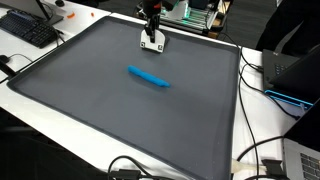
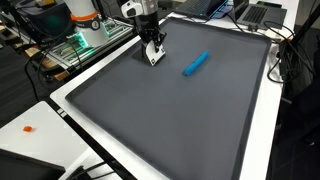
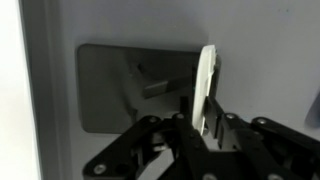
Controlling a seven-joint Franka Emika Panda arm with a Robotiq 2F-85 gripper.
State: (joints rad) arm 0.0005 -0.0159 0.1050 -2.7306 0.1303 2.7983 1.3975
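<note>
My gripper (image 1: 151, 25) (image 2: 150, 38) stands at the far edge of a large dark grey mat (image 1: 120, 120) (image 2: 180, 120). It is closing on a thin white flat piece (image 1: 153, 43) (image 2: 154, 56), whose lower end is at or just above the mat. In the wrist view the piece (image 3: 207, 80) stands edge-on between the two fingers (image 3: 200, 125). A blue elongated object (image 1: 148, 76) (image 2: 195, 64) lies on the mat, apart from the gripper, nearer the mat's middle.
The mat lies on a white table (image 1: 40, 95) (image 2: 70, 100). A keyboard (image 1: 30, 28) and cables (image 1: 268, 85) border it. A laptop (image 2: 255, 12), equipment (image 2: 85, 40) and a small orange item (image 2: 28, 128) sit around the edges.
</note>
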